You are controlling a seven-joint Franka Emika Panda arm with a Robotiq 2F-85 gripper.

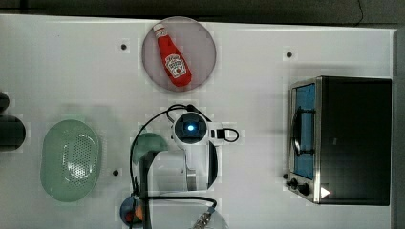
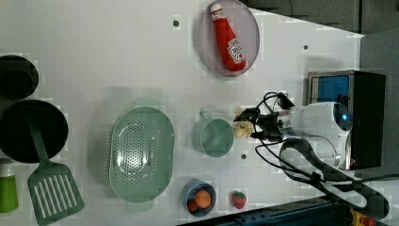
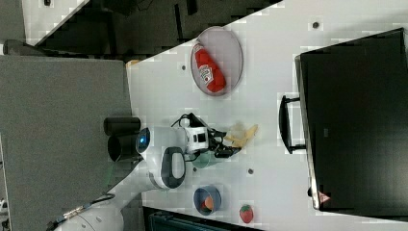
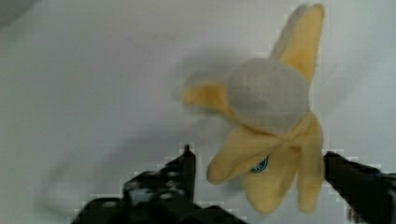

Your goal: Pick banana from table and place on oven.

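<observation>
The banana (image 4: 268, 93), a small pale yellow toy with splayed peel lobes around a cream middle, lies on the white table (image 1: 253, 71). My gripper (image 4: 261, 158) hangs low over it, open, one black finger on each side of the peel and the lower lobes between the tips. In the left view the banana (image 2: 243, 129) sits at the gripper (image 2: 248, 124) beside a green cup. In the right view the banana (image 3: 240, 134) lies just ahead of the gripper (image 3: 226, 142). The oven (image 1: 353, 138) stands at the top view's right, black top bare.
A green cup (image 2: 212, 136) stands close beside the banana. A grey plate (image 1: 200, 36) holds a ketchup bottle (image 1: 173, 57). A green colander (image 2: 141, 155), a blue bowl (image 2: 200, 197) with an orange fruit, and a strawberry (image 2: 239, 199) lie farther off. A black pan (image 2: 33, 129) is at the left view's left.
</observation>
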